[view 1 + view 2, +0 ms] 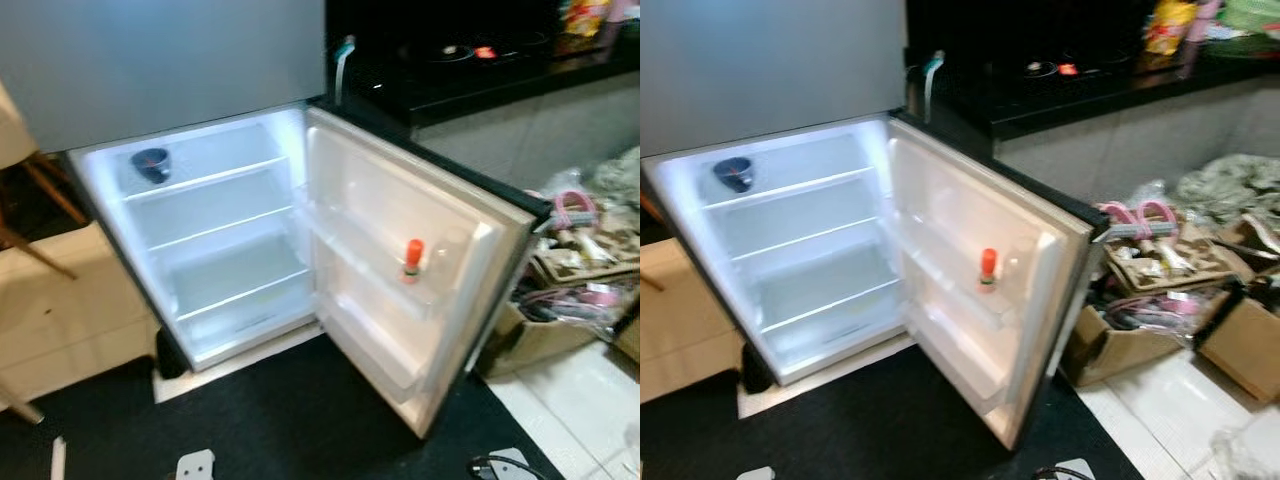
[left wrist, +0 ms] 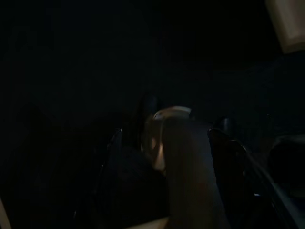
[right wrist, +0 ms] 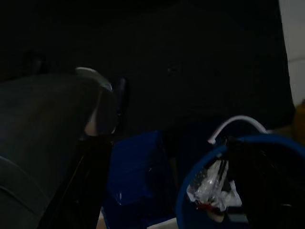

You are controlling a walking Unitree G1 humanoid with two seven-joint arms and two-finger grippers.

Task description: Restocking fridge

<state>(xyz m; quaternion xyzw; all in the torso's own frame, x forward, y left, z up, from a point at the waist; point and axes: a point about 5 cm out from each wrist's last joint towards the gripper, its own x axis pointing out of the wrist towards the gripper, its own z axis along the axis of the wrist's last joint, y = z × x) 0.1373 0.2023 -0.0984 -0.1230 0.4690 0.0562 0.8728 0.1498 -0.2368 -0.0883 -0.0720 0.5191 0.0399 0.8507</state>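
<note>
Left gripper (image 2: 164,157): very dark wrist view; black fingers (image 2: 228,162) stand either side of a pale rounded object; whether they grip it cannot be told.
Right gripper (image 3: 90,143): dim wrist view beside a grey rounded body; finger spread cannot be told. Below it a blue bin (image 3: 190,191) with crumpled clear wrapping (image 3: 212,183) inside and a white cord (image 3: 238,123) arching over its rim.

Fridge (image 1: 215,235): lower compartment lit, door (image 1: 400,270) swung wide toward the robot's right.
- Top shelf (image 1: 205,180): one dark cup (image 1: 150,163) at the front left.
- Middle and lower shelves: bare white surfaces.
- Door rack (image 1: 380,280): one orange-capped bottle (image 1: 412,259), upright, next to a clear container (image 1: 448,250) that is hard to make out.

Surroundings:
- Black mat (image 1: 290,420) on the floor before the fridge, running under the door's free edge.
- Cardboard boxes (image 1: 1140,335) packed with mixed clutter, just beyond the door's outer edge to the right.
- Dark counter (image 1: 470,70) behind the door, carrying blurred items.
- Wooden chair legs (image 1: 45,190) and pale tiled floor (image 1: 70,320) to the left of the fridge.
</note>
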